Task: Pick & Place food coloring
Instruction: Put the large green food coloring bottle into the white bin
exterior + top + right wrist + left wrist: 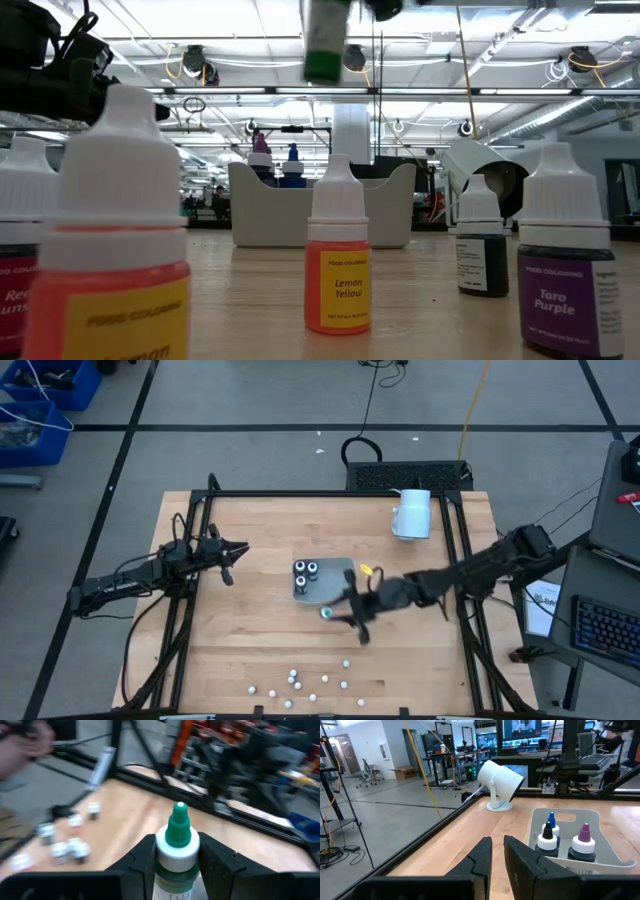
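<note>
My right jaws (175, 852) clamped on a green bottle (176, 850) beside the tray (335, 568); left jaws (497, 855) nearly together, left of it.

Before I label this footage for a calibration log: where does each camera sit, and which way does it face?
High view: overhead, straight down on the table; both arms show.
Low view: table height, past the Lemon Yellow bottle toward the tray.
Left wrist view: past the left pincer toward the tray and white cylinder.
Right wrist view: over the right pincer, holding the green bottle.
Shared: high and left wrist views show the tray.
</note>
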Action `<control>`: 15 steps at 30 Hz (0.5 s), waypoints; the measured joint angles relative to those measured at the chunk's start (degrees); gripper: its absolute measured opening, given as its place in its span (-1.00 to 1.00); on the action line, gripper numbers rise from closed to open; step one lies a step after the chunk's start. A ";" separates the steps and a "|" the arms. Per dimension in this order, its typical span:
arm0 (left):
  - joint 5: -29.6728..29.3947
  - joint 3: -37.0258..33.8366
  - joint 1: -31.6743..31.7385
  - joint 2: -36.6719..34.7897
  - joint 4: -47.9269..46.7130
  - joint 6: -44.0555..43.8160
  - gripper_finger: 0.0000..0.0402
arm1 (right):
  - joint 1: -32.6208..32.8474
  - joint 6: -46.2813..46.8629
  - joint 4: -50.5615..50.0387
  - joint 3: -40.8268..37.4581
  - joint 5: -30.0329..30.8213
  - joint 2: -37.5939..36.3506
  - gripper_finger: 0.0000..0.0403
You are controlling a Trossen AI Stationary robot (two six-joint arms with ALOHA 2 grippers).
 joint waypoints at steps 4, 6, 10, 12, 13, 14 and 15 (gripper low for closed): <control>-0.01 0.00 -0.01 -0.02 0.21 0.01 -0.71 | -5.70 0.02 1.81 0.90 0.00 2.21 -0.46; -0.01 0.00 0.00 -0.02 0.22 0.02 -0.71 | -8.24 1.00 1.78 0.46 -0.02 2.76 -0.45; -0.03 -0.02 0.00 0.00 0.40 0.02 -0.71 | -12.31 4.30 3.78 -0.90 -0.84 5.91 -0.45; -0.08 -0.02 0.00 -0.01 0.49 0.16 -0.71 | -13.57 5.23 5.63 -0.94 -3.07 8.52 -0.46; -0.24 -0.04 0.00 -0.01 0.66 0.37 -0.71 | -13.89 5.81 6.27 -0.95 -3.71 9.68 -0.46; -0.31 -0.04 0.00 0.08 0.66 0.64 -0.71 | -14.12 6.06 7.54 -0.96 -4.65 10.81 -0.46; -0.30 -0.04 0.00 0.11 0.66 0.93 -0.71 | -14.26 6.10 8.31 -0.96 -4.94 11.77 -0.45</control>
